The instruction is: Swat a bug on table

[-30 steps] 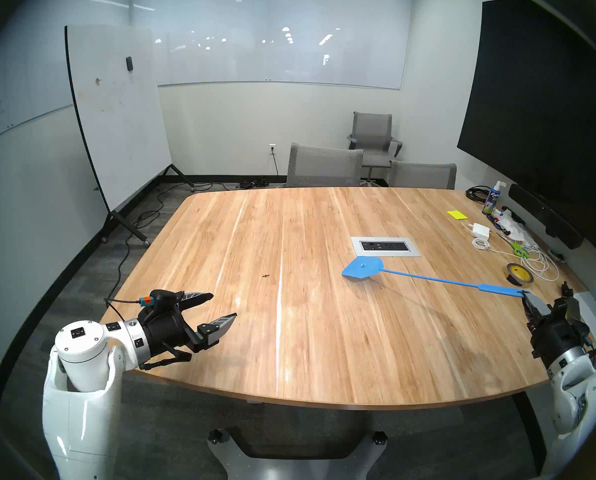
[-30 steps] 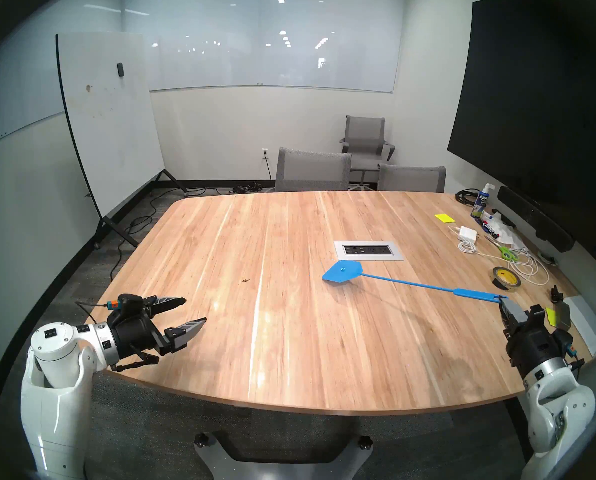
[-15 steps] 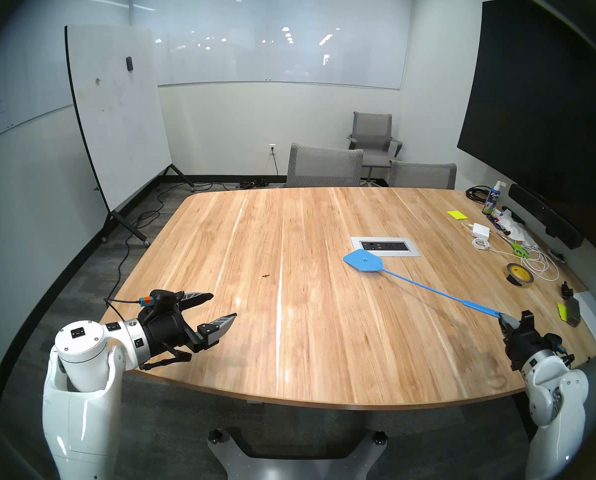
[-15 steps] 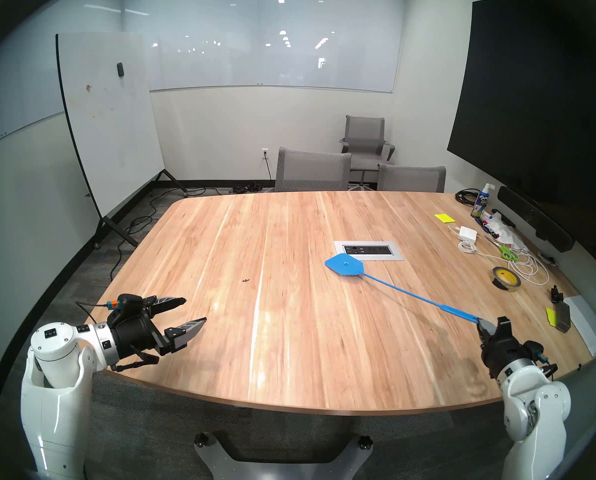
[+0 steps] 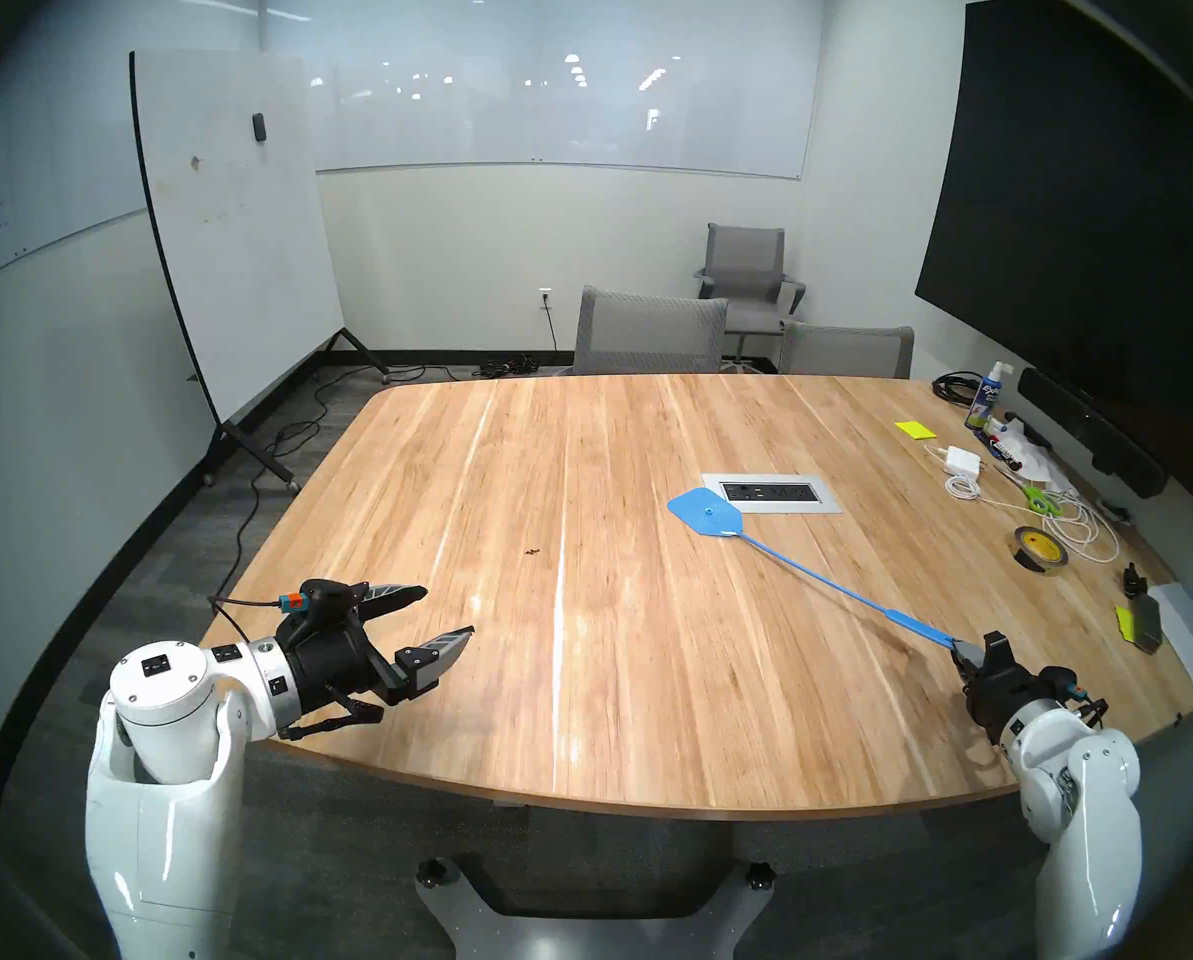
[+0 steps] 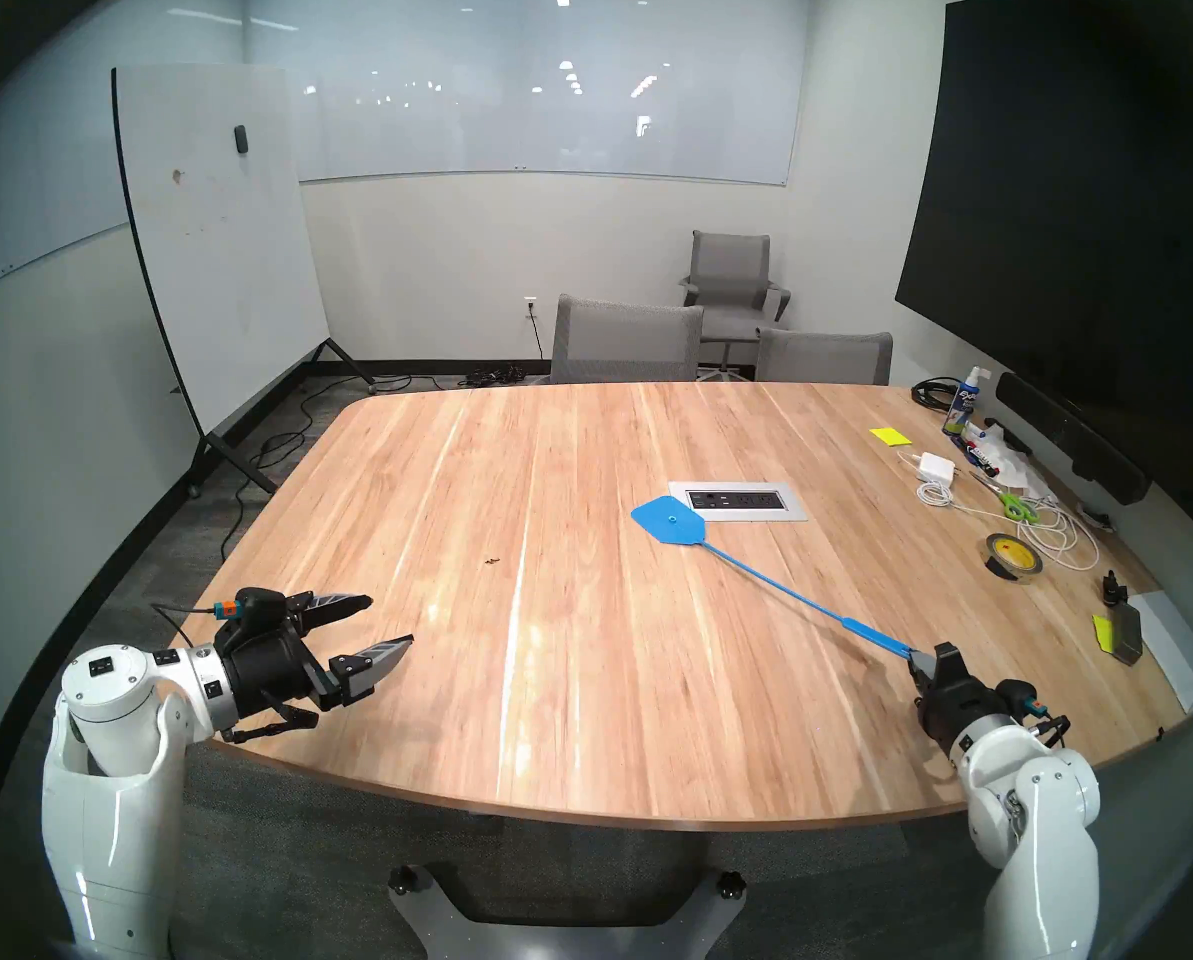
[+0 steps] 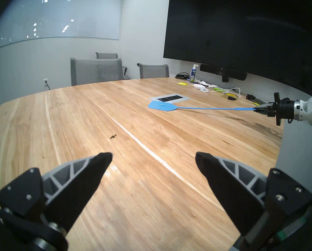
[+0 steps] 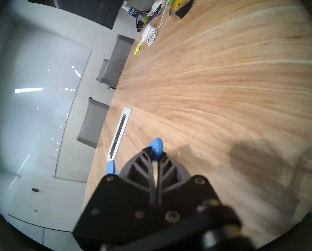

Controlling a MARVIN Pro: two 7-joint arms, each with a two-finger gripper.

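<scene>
A tiny dark bug [image 5: 532, 551] [image 6: 491, 561] [image 7: 113, 136] lies on the light wood table [image 5: 649, 661], left of its middle. My right gripper [image 5: 962, 648] [image 6: 919, 658] [image 8: 156, 155] is shut on the handle end of a blue fly swatter [image 5: 706, 516] [image 6: 670, 521] [image 7: 162, 106]. The swatter's head hovers low beside the grey outlet panel [image 5: 780, 492], well right of the bug. My left gripper [image 5: 449, 612] [image 7: 153, 157] stands open and empty over the near left corner, a short way in front of the bug.
Along the table's right edge lie a tape roll [image 5: 1038, 548], white cables [image 5: 1078, 529], green scissors [image 5: 1037, 500], a charger [image 5: 962, 460], yellow notes [image 5: 913, 429] and a spray bottle [image 5: 987, 397]. Grey chairs [image 5: 649, 332] stand at the far edge; a whiteboard [image 5: 233, 224] stands left.
My right arm has come down toward the table, swinging the swatter so its head shifted slightly left and farther. The left arm and the bug have not moved.
</scene>
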